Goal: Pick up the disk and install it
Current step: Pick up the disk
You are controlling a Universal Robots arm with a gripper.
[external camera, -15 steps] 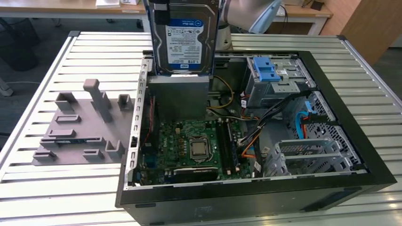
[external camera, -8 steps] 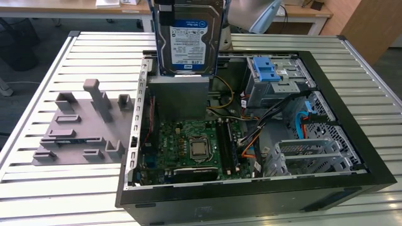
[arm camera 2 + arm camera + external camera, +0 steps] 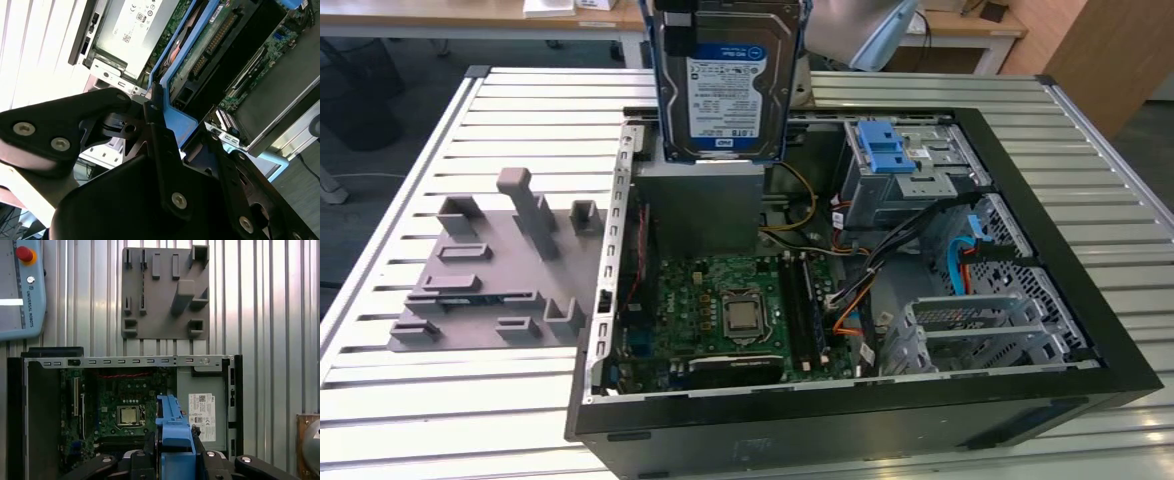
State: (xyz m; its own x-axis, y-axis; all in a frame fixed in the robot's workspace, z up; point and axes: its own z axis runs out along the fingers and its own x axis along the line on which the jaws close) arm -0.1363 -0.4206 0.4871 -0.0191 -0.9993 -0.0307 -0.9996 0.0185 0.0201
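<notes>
One disk (image 3: 724,85) held upright above open computer case (image 3: 854,435), label facing exterior view, blue rails down both sides. Gripper (image 3: 175,440) closed tight on disk's blue rail, fingers (image 3: 160,145) pressing on either side of it in second wrist view. Disk sits over grey power-supply box (image 3: 700,205), not seated in any bay. Motherboard (image 3: 720,310) exposed inside case. Blue latch (image 3: 887,150) on drive bay toward exterior view's right. Grey fixture plate (image 3: 487,270) lies on slatted table (image 3: 427,400), beside case on exterior view's left.
</notes>
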